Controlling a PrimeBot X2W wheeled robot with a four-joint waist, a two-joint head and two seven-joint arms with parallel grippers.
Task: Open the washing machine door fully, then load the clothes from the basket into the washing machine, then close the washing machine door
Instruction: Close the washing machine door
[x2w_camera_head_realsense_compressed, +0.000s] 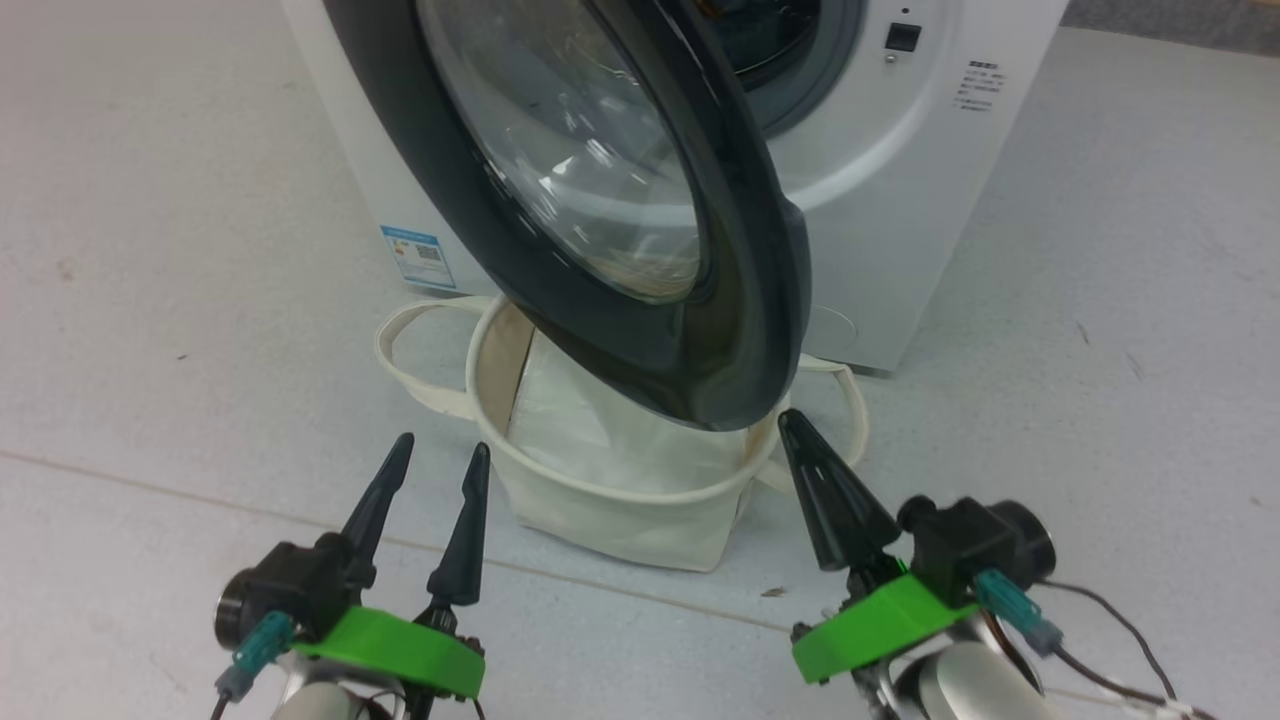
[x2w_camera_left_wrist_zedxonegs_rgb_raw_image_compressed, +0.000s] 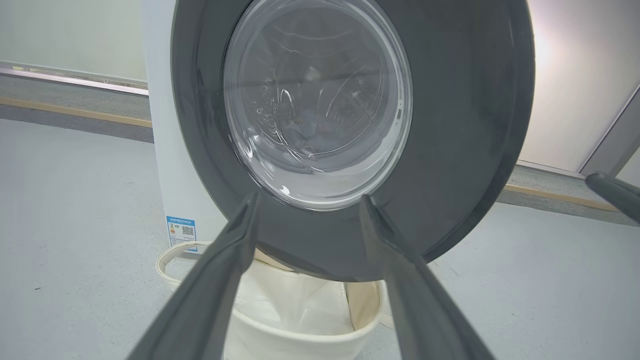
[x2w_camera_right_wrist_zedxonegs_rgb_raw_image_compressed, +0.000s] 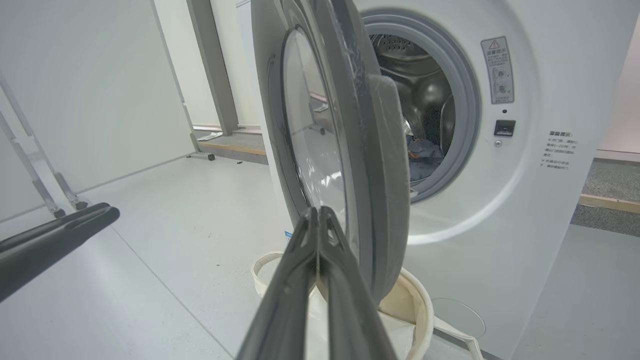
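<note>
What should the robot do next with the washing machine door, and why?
Probably press the shut right gripper against the washing machine door near its free edge and swing it closed: blue clothes lie in the drum, the basket shows a white sheet, and the door stands partly open.

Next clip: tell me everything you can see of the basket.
The basket is a round cream tub of what looks like canvas, soft-walled, with a looped fabric handle on each side. It stands upright on the pale floor, close to the front of the washing machine. Its mouth sits partly under the lower edge of the open washing machine door; whether the door touches it cannot be told. A flat white sheet lies inside it.
</note>
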